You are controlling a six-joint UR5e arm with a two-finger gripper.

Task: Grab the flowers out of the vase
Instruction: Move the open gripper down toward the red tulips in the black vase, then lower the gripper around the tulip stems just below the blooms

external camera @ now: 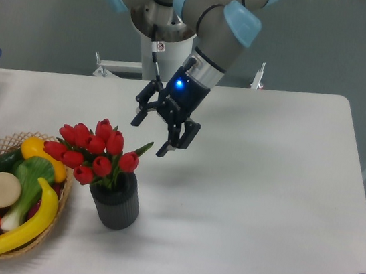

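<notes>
**Tulips standing in the pot, gripper above them**

White table [261, 208] under a grey wall carries everything. Toward its front left, the flowers [93, 149] stand upright in the vase [115, 204], red buds bunched above the ribbed rim. At about one o'clock from the buds, apart from them, hangs the gripper [149, 136], fingers spread and holding nothing. At nine o'clock, just beside the vase, sits a wicker basket [57, 218] of fruit.
</notes>
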